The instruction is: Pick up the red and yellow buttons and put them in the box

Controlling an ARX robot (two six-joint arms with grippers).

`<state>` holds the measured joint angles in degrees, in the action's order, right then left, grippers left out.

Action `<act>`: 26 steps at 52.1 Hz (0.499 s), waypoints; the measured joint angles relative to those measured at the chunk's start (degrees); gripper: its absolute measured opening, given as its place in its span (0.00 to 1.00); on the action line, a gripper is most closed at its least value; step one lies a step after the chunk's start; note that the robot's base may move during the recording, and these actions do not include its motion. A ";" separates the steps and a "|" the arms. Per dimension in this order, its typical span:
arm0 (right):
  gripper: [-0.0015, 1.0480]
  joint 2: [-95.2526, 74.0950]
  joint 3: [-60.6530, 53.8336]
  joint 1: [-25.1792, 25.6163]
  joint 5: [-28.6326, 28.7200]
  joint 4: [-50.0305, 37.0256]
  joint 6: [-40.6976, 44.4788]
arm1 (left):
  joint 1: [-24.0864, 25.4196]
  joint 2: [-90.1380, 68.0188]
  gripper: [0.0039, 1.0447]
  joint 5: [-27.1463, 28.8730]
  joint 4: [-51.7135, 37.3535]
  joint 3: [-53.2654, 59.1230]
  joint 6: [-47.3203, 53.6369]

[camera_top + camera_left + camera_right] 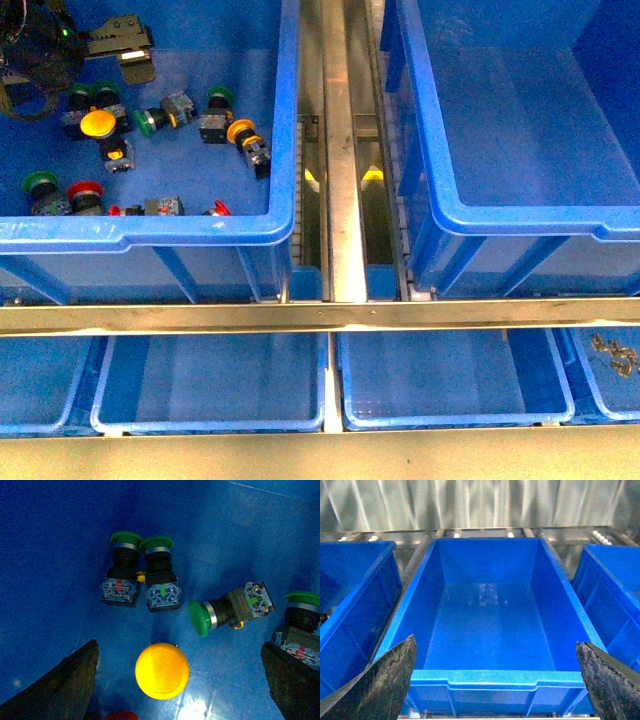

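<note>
Left gripper [176, 687]: my jaws stand wide apart and hold nothing; the dark fingers [59, 687] sit at either edge of the left wrist view and touch nothing.
Between the left jaws: yellow button [162, 671], cap facing up at me, with bare blue floor between it and each finger.
Red button [120, 715]: only a sliver of red cap at the frame edge, just beside the yellow button.
Green pair [156, 542]: two green-capped switches lying side by side and touching, just past the yellow button.
Third green switch [200, 618]: on its side, apart from the pair.
Fourth green switch [302, 599]: close to my other finger, partly cut by the frame.
Left arm pose: in the front view the left gripper [128, 55] hangs at the far left of the left bin [150, 232], pointing down over the cluster.
Others in the left bin: second yellow button [243, 133] towards the right wall; a green cap beside the same red button near the front wall; red bits [218, 208] against the front wall.
Open room: bare floor across the bin's far right part.
Right gripper [492, 680]: jaws wide apart, holding nothing.
Box [495, 677]: below and ahead of my right jaws, near rim between the fingers, broad floor inside four upright walls.
Edges: metal rail [340, 150] runs between the left bin and the box; neighbouring bins flank the box.
</note>
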<state>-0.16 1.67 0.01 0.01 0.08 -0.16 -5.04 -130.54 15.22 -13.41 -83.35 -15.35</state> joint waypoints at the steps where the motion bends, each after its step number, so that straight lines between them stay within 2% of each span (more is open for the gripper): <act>1: 0.93 0.00 0.00 0.00 0.00 0.00 0.00 | 0.02 -0.09 0.92 0.02 0.04 -0.13 0.00; 26: 0.93 0.00 0.00 0.00 0.00 0.00 0.00 | 1.01 -4.28 0.92 0.70 2.58 -2.73 -0.52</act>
<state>-0.16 1.67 0.01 0.01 0.08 -0.16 -4.03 -134.82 15.92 -10.83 -86.08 -15.88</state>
